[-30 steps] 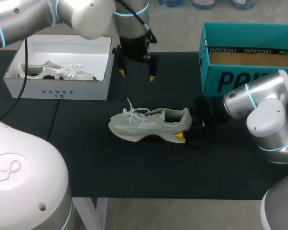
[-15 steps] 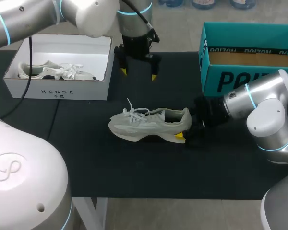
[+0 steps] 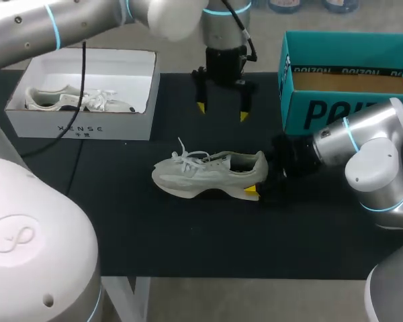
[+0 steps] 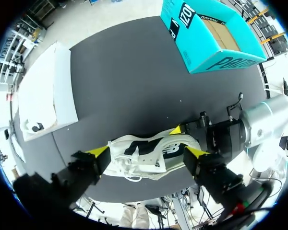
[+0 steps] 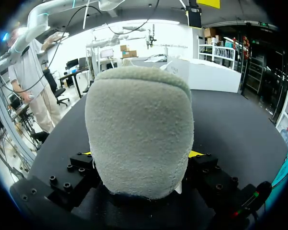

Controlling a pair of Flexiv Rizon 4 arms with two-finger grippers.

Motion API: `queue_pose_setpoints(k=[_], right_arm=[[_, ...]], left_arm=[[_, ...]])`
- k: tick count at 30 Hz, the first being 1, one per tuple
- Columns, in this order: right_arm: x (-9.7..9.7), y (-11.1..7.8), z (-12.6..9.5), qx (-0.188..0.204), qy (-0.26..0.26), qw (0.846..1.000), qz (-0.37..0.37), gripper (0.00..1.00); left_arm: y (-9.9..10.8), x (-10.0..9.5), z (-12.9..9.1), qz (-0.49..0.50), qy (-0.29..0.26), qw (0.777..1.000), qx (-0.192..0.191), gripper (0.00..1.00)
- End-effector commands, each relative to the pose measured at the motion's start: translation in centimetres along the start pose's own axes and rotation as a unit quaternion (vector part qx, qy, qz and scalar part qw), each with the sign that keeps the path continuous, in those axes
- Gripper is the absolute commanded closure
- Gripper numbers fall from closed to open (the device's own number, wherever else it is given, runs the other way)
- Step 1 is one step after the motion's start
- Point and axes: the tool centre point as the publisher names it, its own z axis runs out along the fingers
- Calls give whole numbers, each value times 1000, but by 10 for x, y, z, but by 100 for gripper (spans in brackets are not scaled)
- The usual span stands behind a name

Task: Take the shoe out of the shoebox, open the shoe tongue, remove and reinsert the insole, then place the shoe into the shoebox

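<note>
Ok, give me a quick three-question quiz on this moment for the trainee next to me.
1. True or false: the left gripper is open and holds nothing.
2. The shoe that is out for handling is: A in a box, B on the table, C in a person's hand.
3. Fill in: the right gripper is shut on the shoe's ____.

Key: 1 true. 2 B. 3 heel.
</note>
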Motion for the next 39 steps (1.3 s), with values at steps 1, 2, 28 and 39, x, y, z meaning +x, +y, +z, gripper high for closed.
queue_pose_setpoints(k=[1,2,28,39], right_arm=[[0,-3,7,1,0,1000,0,100],[0,-3,7,1,0,1000,0,100],[0,-3,7,1,0,1000,0,100],[0,-3,7,1,0,1000,0,100]], left_arm=[[7,17,6,6,-13,1000,-8,0],[11,18,8,8,-17,1000,-14,0],[64,19,74,-86,-69,993,-49,0],[70,6,79,-135,-112,984,-43,46]])
